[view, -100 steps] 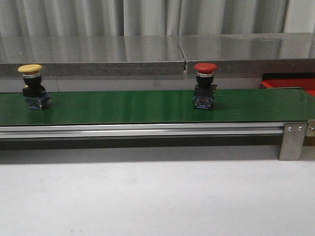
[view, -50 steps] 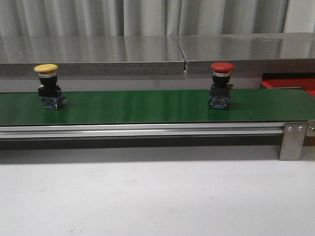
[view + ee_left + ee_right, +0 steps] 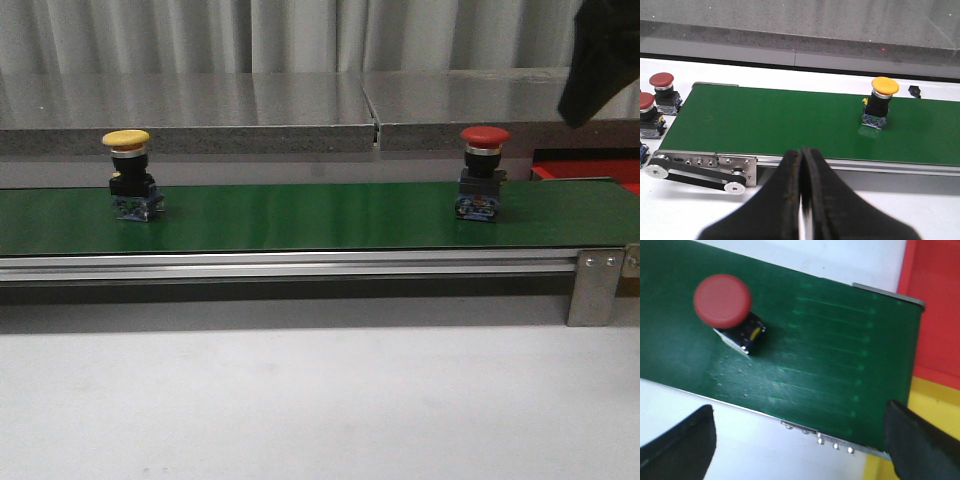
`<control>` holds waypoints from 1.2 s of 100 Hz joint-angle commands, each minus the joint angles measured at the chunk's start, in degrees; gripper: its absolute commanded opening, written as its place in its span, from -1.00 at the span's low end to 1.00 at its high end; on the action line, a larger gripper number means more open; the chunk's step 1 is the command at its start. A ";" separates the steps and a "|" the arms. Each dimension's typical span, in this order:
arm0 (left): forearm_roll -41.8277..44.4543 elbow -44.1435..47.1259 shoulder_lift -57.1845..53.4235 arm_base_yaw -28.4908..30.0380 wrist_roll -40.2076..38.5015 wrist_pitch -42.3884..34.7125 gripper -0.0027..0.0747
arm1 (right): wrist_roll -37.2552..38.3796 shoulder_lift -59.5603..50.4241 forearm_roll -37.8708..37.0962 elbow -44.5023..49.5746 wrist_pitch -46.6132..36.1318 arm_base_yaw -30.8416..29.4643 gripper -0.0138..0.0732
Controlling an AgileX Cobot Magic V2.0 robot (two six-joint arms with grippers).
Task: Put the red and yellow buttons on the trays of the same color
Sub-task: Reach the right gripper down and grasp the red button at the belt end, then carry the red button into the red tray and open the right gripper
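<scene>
Red-capped button [image 3: 723,301] is seen ahead of the spread-apart right gripper [image 3: 800,440]; rigid, light and top-heavy, it is probably best pinched at its dark base. The left gripper [image 3: 801,165] is pressed together, empty.

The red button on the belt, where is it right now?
In the front view the red button stands upright on the green belt, toward the right end, near the red tray and far from the yellow button at left.
</scene>
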 commanded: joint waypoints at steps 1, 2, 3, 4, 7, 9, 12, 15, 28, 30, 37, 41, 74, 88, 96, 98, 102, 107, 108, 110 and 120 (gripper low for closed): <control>-0.25 -1.46 0.24 -0.50 -0.48 -4.59 -0.98 | -1.20 1.62 0.42 -3.86 -2.45 1.34 0.84; -0.25 -1.46 0.24 -0.50 -0.48 -4.59 -0.98 | -1.20 1.90 0.42 -4.04 -2.45 1.40 0.84; -0.25 -1.46 0.24 -0.50 -0.48 -4.59 -0.98 | -1.29 2.46 0.42 -4.36 -2.45 1.54 0.84; -0.25 -1.46 0.24 -0.50 -0.48 -4.59 -0.98 | -1.30 2.74 0.42 -4.55 -2.45 1.60 0.84; -0.25 -1.46 0.24 -0.50 -0.48 -4.59 -0.98 | -1.34 4.15 0.42 -5.47 -2.32 1.79 0.84; -0.25 -1.46 0.24 -0.50 -0.48 -4.59 -0.98 | -1.34 4.71 0.42 -5.87 -2.27 1.80 0.84; -0.25 -1.46 0.24 -0.50 -0.48 -4.59 -0.98 | -1.34 6.07 0.42 -6.79 -2.22 1.93 0.84; -0.25 -1.46 0.24 -0.50 -0.48 -4.59 -0.98 | -1.34 7.11 0.48 -7.49 -2.07 1.92 0.84; -0.25 -1.46 0.24 -0.50 -0.48 -4.59 -0.98 | -1.54 11.32 0.48 -10.95 -2.06 1.92 0.84; -0.25 -1.46 0.24 -0.50 -0.48 -4.59 -0.98 | -1.52 11.69 0.48 -11.30 -2.13 1.92 0.84; -0.25 -1.46 0.24 -0.50 -0.48 -4.59 -0.98 | -1.57 13.46 0.48 -12.96 -2.61 1.92 0.84; -0.25 -1.46 0.24 -0.50 -0.48 -4.59 -0.98 | -1.60 14.46 0.42 -13.98 -2.70 1.92 0.84; -0.25 -1.46 0.24 -0.50 -0.48 -4.59 -0.98 | -1.54 19.65 -0.25 -18.99 3.53 1.72 0.14; -0.25 -1.46 0.24 -0.50 -0.48 -4.59 -0.98 | -1.54 19.93 -0.27 -19.39 7.88 0.62 -0.23; -0.25 -1.46 0.24 -0.50 -0.48 -4.59 -0.98 | -1.54 19.93 -0.43 -20.64 8.34 -0.27 -0.23; -0.25 -1.46 0.24 -0.50 -0.48 -4.59 -0.98 | -1.54 19.93 -0.55 -21.12 8.51 -0.60 -0.23; -0.25 -1.46 0.24 -0.50 -0.48 -4.59 -0.98 | -1.54 19.93 -0.55 -22.09 8.84 -1.27 -0.23; -0.25 -1.46 0.24 -0.50 -0.48 -4.59 -0.98 | -1.54 19.93 -0.55 -23.66 9.50 -2.16 -0.23; -0.25 -1.46 0.24 -0.50 -0.48 -4.59 -0.98 | -1.54 19.93 -0.55 -24.18 9.58 -2.45 -0.23; -0.25 -1.46 0.24 -0.50 -0.48 -4.59 -0.98 | -1.54 19.93 -0.60 -24.96 9.80 -2.76 -0.23; -0.25 -1.46 0.24 -0.50 -0.48 -4.59 -0.98 | -1.54 19.93 -0.67 -28.48 9.61 -5.70 -0.23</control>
